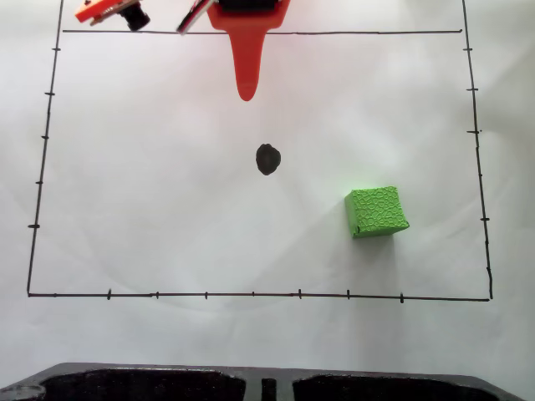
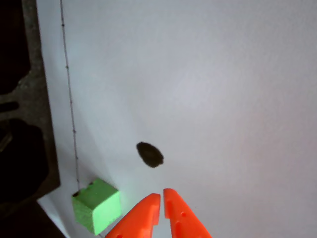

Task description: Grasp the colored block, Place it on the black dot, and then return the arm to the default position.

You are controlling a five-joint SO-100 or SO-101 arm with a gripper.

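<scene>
1. The colored block [image 1: 376, 212], bright green and crackle-textured, sits on white paper, lower right of the black dot [image 1: 267, 159] in the fixed view, well apart.
2. The claw [image 2: 161, 198] looks nearly closed, empty.

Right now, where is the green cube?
In the fixed view the green cube sits on the white paper, lower right of the black dot, apart from it, inside the drawn border.

A test bench or hobby lab is suggested, white paper [image 1: 167, 167] ruled with a ticked black border [image 1: 251, 294], a black tray [image 1: 251, 384] seen along one edge.
</scene>
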